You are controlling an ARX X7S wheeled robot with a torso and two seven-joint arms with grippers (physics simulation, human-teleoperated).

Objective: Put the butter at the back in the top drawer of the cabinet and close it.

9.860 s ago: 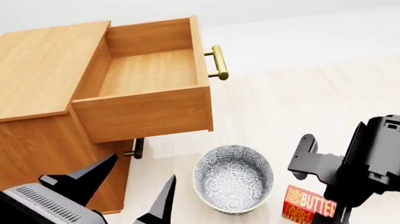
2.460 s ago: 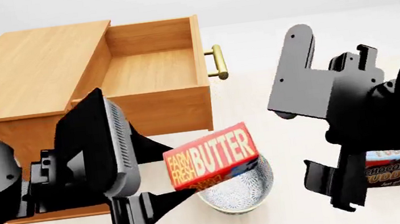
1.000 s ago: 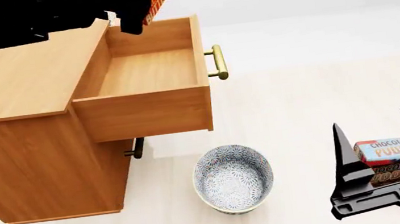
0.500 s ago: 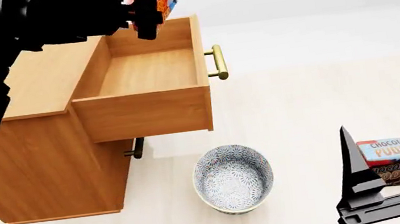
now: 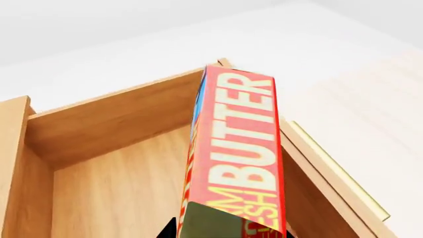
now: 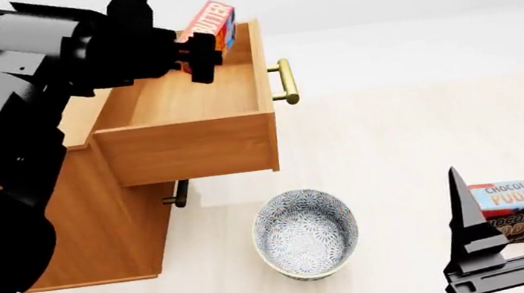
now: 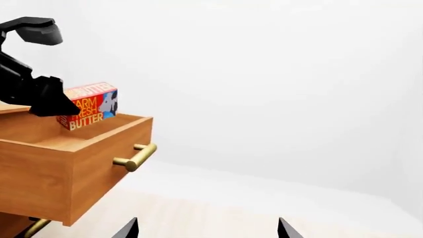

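The red butter box (image 6: 211,24) is held by my left gripper (image 6: 196,50) just above the open top drawer (image 6: 198,94) of the wooden cabinet (image 6: 99,204), near the drawer's far end. The left wrist view shows the butter (image 5: 241,153) over the drawer's inside (image 5: 112,188). The right wrist view shows the butter (image 7: 89,105) above the drawer (image 7: 73,163). My right gripper (image 6: 522,227) is open and empty, low at the front right, with its fingertips (image 7: 130,229) spread wide.
A patterned bowl (image 6: 306,234) sits on the floor in front of the cabinet. A chocolate pudding box (image 6: 521,208) lies on the floor behind my right gripper. The drawer's brass handle (image 6: 286,81) sticks out to the right. A lower drawer handle (image 6: 179,195) shows beneath.
My left arm has come down and toward the drawer, lowering the butter from above the frame to just over the drawer's far end. The right gripper has barely shifted.
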